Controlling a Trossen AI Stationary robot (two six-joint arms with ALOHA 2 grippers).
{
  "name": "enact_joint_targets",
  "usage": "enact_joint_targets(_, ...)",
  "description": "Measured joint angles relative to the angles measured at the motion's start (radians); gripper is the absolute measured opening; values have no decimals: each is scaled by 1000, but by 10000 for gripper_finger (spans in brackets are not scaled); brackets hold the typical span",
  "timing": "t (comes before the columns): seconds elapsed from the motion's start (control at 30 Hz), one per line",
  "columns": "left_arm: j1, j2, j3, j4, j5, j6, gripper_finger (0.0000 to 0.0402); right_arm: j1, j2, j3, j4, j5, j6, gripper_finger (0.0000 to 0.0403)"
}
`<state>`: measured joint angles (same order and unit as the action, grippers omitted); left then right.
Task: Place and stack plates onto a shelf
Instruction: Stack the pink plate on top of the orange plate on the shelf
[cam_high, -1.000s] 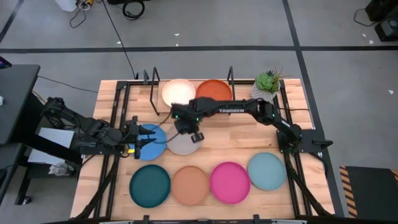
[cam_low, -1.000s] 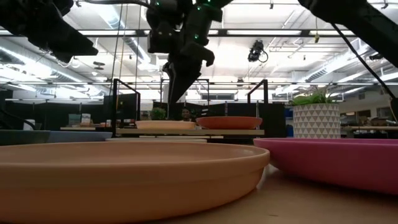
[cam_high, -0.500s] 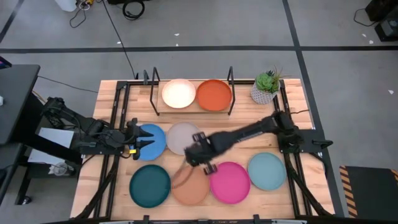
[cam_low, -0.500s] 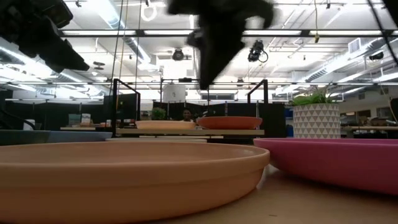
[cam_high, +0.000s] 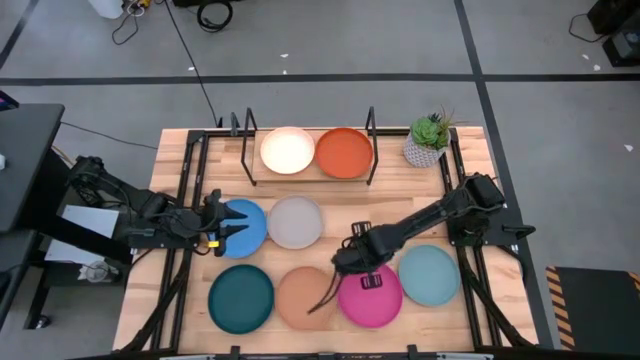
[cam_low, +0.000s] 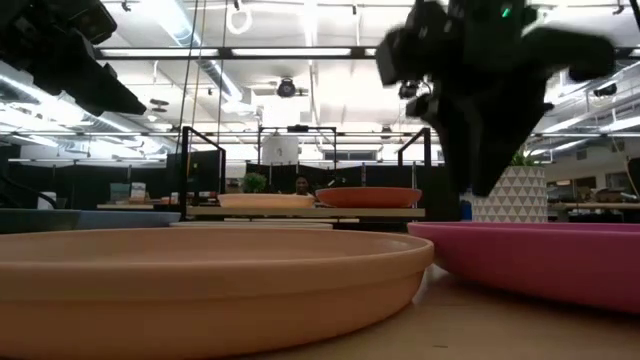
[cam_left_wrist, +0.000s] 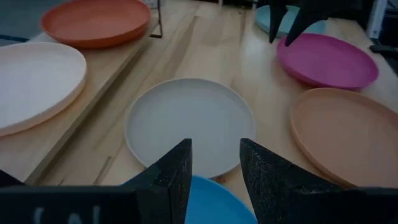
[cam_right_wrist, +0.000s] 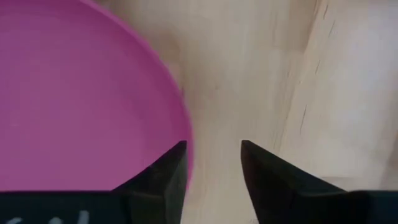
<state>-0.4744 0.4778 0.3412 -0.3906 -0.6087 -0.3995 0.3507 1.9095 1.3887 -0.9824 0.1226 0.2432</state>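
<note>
Cream plate (cam_high: 287, 150) and orange plate (cam_high: 344, 152) lie side by side on the shelf (cam_high: 311, 176) at the table's far side. Blue (cam_high: 246, 227), grey (cam_high: 296, 221), dark teal (cam_high: 241, 297), tan (cam_high: 305, 298), pink (cam_high: 372, 297) and light blue (cam_high: 430, 275) plates lie flat on the table. My right gripper (cam_right_wrist: 214, 165) is open and points down over the pink plate's far rim (cam_right_wrist: 180, 118); one finger stands over the rim, the other over bare wood, clear of it in the low view (cam_low: 486, 185). My left gripper (cam_left_wrist: 216, 168) is open, hovering over the blue plate's left part (cam_left_wrist: 211, 202).
A potted plant (cam_high: 428, 138) stands at the far right corner beside the shelf. Black upright frames (cam_high: 371, 130) close the shelf's ends. Bare wood lies between the shelf and the plate rows (cam_high: 400, 205). A person shows far back in the room (cam_low: 297, 184).
My right gripper has swung from beside the grey plate, near the shelf, toward the table's near edge and to the right, passing over the tan plate and ending above the pink plate's far rim. The plates have stayed put; my left gripper has sunk slightly.
</note>
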Motion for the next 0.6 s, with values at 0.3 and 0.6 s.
enact_joint_targets(0.3, -2, 0, -22, 59, -37, 158, 142, -67, -4, -51, 11, -65, -3, 163)
enact_joint_targets(0.6, -1, 0, -22, 136, -24, 311, 142, -87, 1, -107, 101, -93, -17, 157)
